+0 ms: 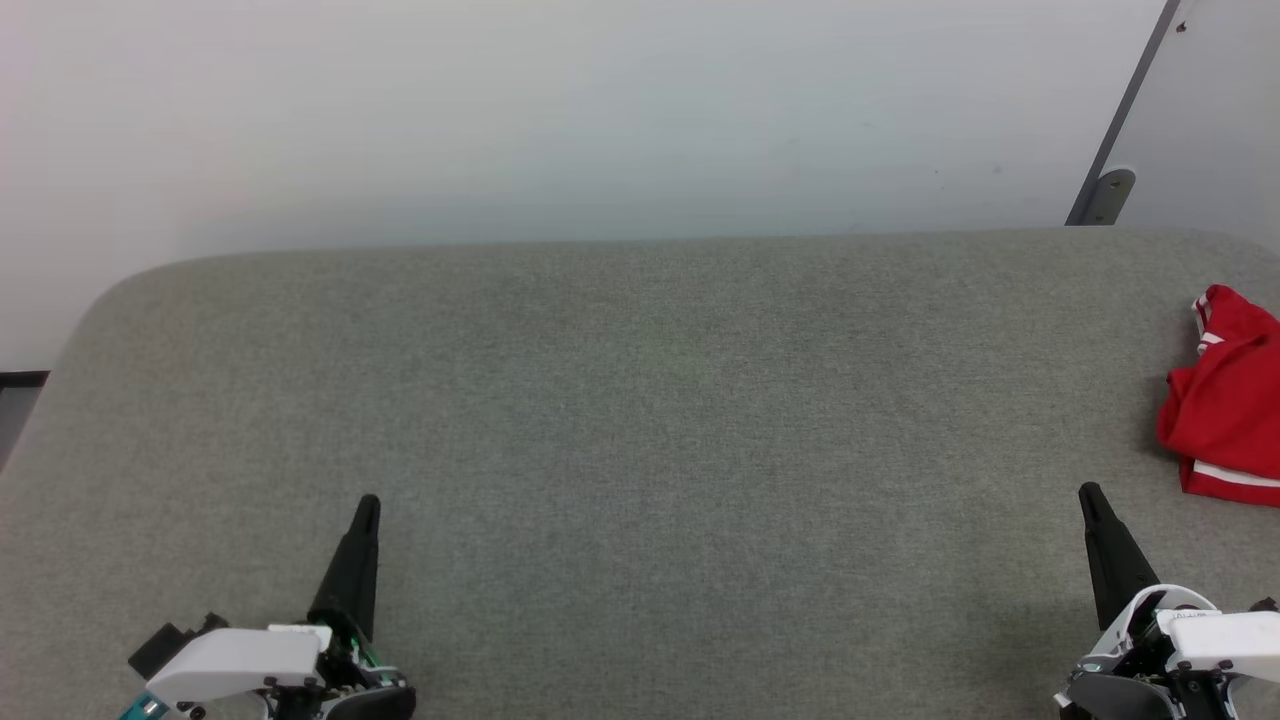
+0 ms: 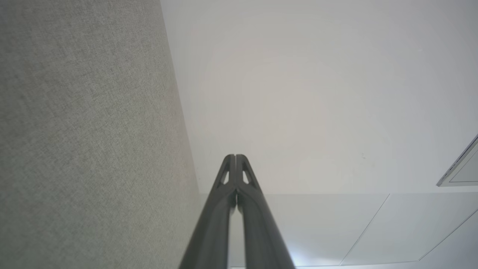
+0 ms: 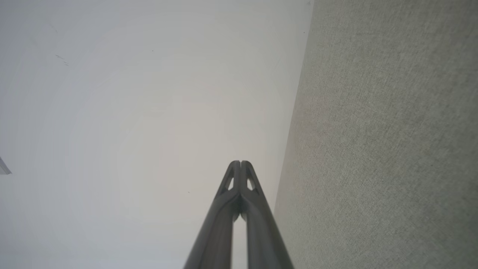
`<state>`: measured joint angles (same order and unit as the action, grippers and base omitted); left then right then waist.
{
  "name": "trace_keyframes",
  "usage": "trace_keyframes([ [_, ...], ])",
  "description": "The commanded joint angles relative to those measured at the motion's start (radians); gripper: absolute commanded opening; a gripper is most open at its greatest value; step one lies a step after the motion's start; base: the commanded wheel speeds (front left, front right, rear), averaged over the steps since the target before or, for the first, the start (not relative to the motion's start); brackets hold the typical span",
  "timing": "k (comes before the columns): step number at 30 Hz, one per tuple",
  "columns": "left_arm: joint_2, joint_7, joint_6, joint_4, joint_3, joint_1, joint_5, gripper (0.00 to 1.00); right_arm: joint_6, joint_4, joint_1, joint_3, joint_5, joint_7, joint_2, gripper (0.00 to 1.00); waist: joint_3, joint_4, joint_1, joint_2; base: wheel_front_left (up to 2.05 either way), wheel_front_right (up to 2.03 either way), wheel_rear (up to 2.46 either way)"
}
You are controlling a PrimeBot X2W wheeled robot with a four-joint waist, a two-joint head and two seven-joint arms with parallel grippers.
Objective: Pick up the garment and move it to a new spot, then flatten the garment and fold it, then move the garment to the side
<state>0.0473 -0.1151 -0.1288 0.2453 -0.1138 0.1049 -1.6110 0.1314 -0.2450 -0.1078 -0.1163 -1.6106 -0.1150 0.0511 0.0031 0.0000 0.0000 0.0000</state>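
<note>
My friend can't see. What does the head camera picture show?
A crumpled red garment with white stripes lies at the right edge of a grey table. The left gripper and right gripper, both shut and empty, sit near the bottom corners.

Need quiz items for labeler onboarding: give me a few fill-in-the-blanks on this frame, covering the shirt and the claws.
1. The garment lies bunched at the ____ edge of the table.
2. The left claw and the right claw are both ____, holding nothing.
3. The claw nearer the garment is the ____ one.
4. The garment is mostly ____ with white stripes.
Missing words: right; shut; right; red.
</note>
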Motion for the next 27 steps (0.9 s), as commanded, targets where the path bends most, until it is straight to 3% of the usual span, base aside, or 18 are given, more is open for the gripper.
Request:
trace_keyframes([
  [1, 0.001, -0.003, -0.004, 0.001, -0.002, 0.011, -0.002, 0.00, -0.001, 0.002, -0.002, 0.001, -0.004, -0.002, -0.003, 0.00, 0.000, 0.000, 0.0000, 0.0000, 0.00, 0.00, 0.00],
  [27, 0.001, -0.002, -0.004, 0.001, -0.001, 0.011, -0.003, 0.00, -0.001, 0.002, -0.002, 0.001, -0.004, -0.002, -0.003, 0.00, 0.000, 0.000, 0.0000, 0.0000, 0.00, 0.00, 0.00],
])
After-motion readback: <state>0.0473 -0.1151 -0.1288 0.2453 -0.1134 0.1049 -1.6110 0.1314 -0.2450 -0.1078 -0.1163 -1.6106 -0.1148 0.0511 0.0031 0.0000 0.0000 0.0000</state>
